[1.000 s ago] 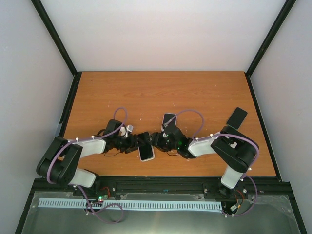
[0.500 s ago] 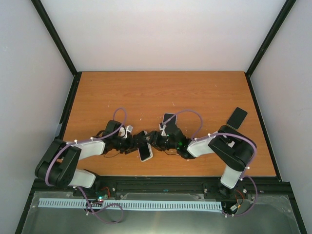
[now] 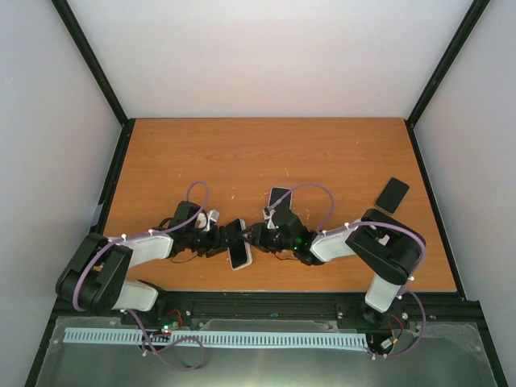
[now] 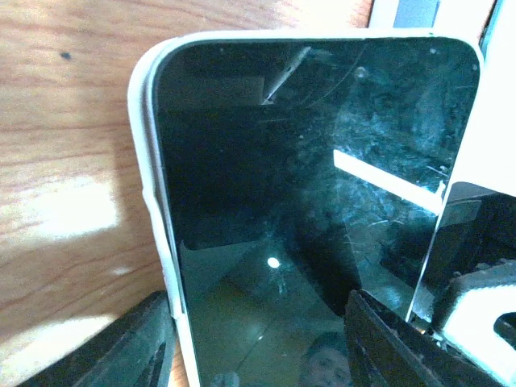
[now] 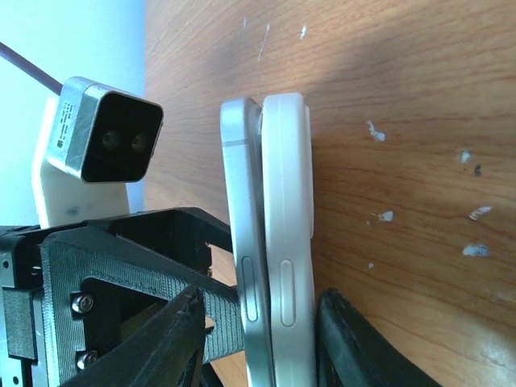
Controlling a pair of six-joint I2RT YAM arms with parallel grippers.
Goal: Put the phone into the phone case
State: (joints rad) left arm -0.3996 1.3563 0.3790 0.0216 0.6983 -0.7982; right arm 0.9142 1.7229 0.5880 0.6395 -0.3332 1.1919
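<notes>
We see phone (image 4: 322,201) w/ white case (image 4: 153,201) against its back, edge-on btwn right gripper's (image 5: 262,347) jaws. One jaw touches case, other sits just beside phone; can't tell if clamped. Left gripper's jaws are close to phone + case.

From above, the phone (image 3: 239,253) is too small, and too crowded by the left gripper (image 3: 226,241) and right gripper (image 3: 253,235), to tell how far it sits in the phone case (image 5: 287,234). The left wrist view cuts off the phone's lower end at the bottom edge. The right wrist view cuts off both likewise, so whether the 2 grippers' fingers clamp them cannot be told.
</notes>
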